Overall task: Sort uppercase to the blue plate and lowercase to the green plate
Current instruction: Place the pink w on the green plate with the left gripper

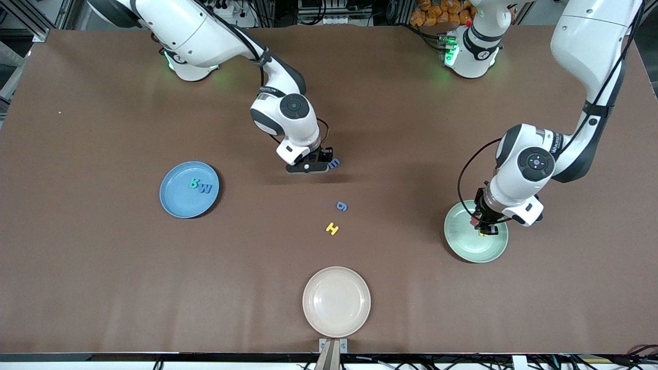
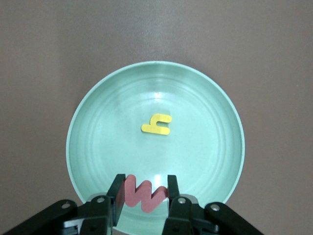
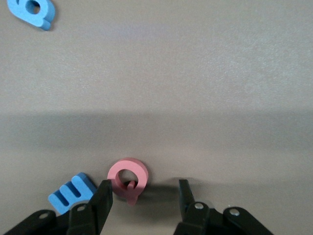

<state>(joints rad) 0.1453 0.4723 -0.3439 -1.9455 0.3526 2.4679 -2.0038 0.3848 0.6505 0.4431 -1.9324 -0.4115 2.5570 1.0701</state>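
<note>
Red w [image 2: 145,194]: in opening left gripper [image 2: 145,196] over green plate [image 2: 98,147], where yellow h [image 2: 157,124] is already laid, presumably for release. Red G-like letter [image 3: 128,177]: on desk [image 3: 195,88], bracketed by right gripper [image 3: 144,193], fingers apart, apparently for transfer to blue plate [image 1: 177,203].

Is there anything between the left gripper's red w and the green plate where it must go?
Nothing visible. The left gripper, opening around the red w, hangs directly over the green plate. The only thing in the plate is the yellow h, lying near the middle, apart from the w.
</note>
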